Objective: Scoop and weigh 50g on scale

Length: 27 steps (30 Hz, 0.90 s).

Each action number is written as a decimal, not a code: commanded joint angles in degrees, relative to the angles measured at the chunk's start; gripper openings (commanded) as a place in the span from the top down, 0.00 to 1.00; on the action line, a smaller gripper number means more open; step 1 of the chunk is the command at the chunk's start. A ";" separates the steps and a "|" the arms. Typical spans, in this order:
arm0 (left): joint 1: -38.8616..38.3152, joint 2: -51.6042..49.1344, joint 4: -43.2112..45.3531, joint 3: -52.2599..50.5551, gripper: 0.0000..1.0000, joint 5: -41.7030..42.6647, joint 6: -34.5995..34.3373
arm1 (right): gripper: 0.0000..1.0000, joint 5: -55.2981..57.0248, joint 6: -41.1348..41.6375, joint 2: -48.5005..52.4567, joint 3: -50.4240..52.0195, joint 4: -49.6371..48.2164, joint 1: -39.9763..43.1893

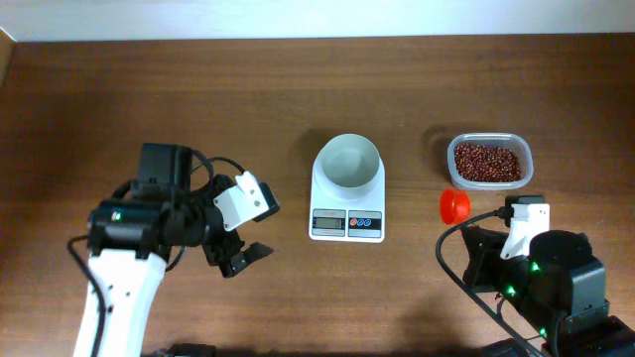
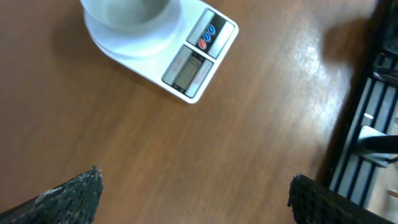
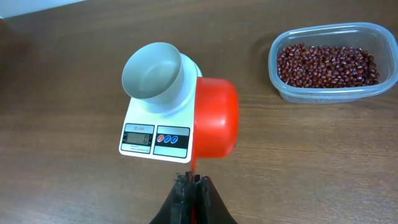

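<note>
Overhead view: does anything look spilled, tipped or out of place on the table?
Nothing stands out. The scale sits flat, its bowl upright and empty. The beans all lie inside the clear tub, none spilled. The right end effector holds the red scoop.

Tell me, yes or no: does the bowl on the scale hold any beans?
No, the bowl on the scale shows a bare white inside; the beans sit in the clear tub.
</note>
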State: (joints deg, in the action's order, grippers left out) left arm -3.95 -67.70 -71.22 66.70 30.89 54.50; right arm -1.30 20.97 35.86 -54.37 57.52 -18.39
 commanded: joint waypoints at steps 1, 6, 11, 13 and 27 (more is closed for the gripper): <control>0.35 -2.34 -1.33 2.80 0.01 0.81 1.22 | 0.96 1.14 -0.20 -0.11 -0.94 -0.07 0.42; 0.35 -2.58 -1.70 3.82 0.01 0.79 1.79 | 0.96 1.14 -0.20 -0.11 -0.94 -0.07 0.42; 0.35 -2.58 -1.62 3.82 0.01 0.76 1.77 | 0.96 1.16 -0.20 -0.11 -0.94 -0.07 0.42; 0.35 -2.58 -1.46 3.82 0.01 0.83 1.75 | 0.96 1.14 -0.20 -0.11 -0.94 -0.07 0.42; 0.31 -2.58 0.66 3.80 0.01 -0.63 0.22 | 0.96 1.16 -0.22 -0.11 -0.94 -0.04 0.42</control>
State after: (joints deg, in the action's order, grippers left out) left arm -3.95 -70.30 -70.81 69.30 30.28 55.09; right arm -1.30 20.97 35.83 -54.37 57.52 -18.39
